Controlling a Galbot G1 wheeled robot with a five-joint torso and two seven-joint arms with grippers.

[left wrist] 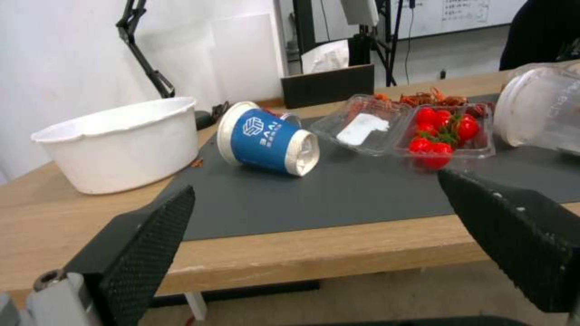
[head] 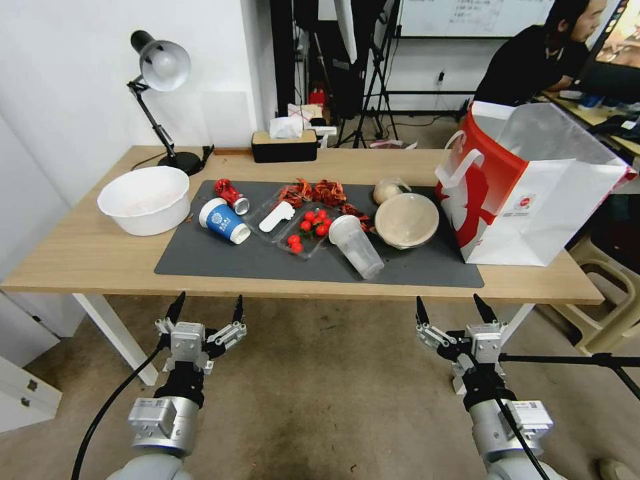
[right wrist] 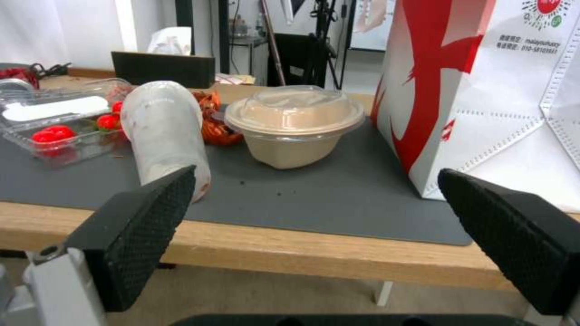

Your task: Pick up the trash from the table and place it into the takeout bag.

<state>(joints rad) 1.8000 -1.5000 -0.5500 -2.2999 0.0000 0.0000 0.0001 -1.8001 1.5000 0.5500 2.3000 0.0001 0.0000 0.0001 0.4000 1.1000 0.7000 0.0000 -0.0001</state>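
From my remote station: one blue paper cup (head: 224, 221) with a white logo lies on its side at the left end of the dark grey mat (head: 267, 263), a crushed red can (head: 230, 193) just behind it. Mid-mat, one clear plastic cup (head: 357, 246) lies tipped over beside two clear trays, one holding cherry tomatoes (head: 311, 225). Right of them on the mat sits one beige round paper bowl (head: 406, 219) under a clear lid, a beige crumpled wad (head: 387, 191) just behind it. The takeout bag (head: 533, 193), white with red panels and flat white handles, stands open at the mat's right end. A white basin (head: 144, 199) sits off the mat's left edge on the light-wood table (head: 80, 253); a desk lamp (head: 160, 73) and tissue box (head: 285, 141) stand behind the mat. My left gripper (head: 206, 309) and right gripper (head: 453, 309) hover just in front of the table's near edge, jaws spread, holding nothing.
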